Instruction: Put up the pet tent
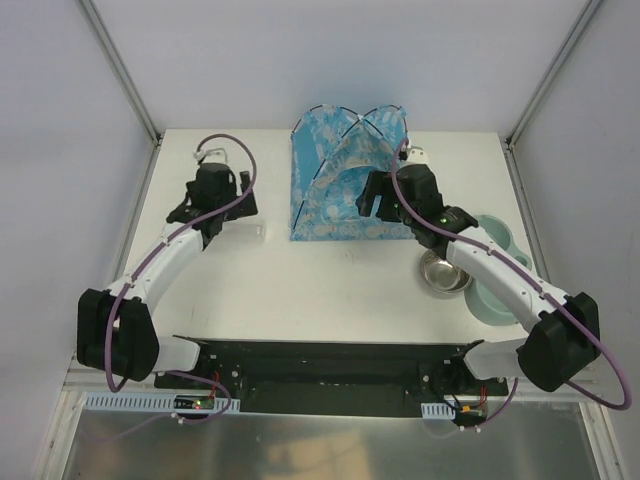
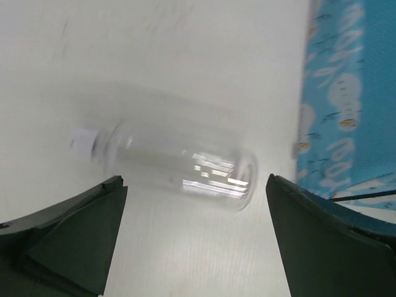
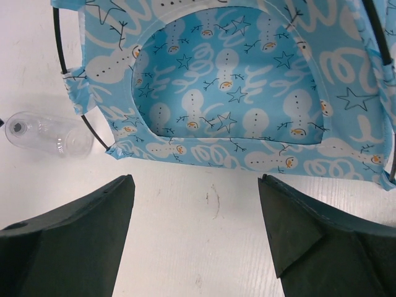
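Blue snowman-print fabric of the pet tent (image 1: 345, 185) stands at the upper centre of the top view, on the white table (image 1: 260, 295). Its arched doorway faces the right gripper (image 3: 195, 182), whose jaws are spread and empty. The left gripper (image 2: 195, 185) also gapes wide, grasping nothing. A clear plastic bottle (image 2: 179, 164) lies on its side just beyond its fingers, left of the tent.

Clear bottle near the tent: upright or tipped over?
Tipped: the clear bottle lies on its side on the table, white cap pointing sideways.
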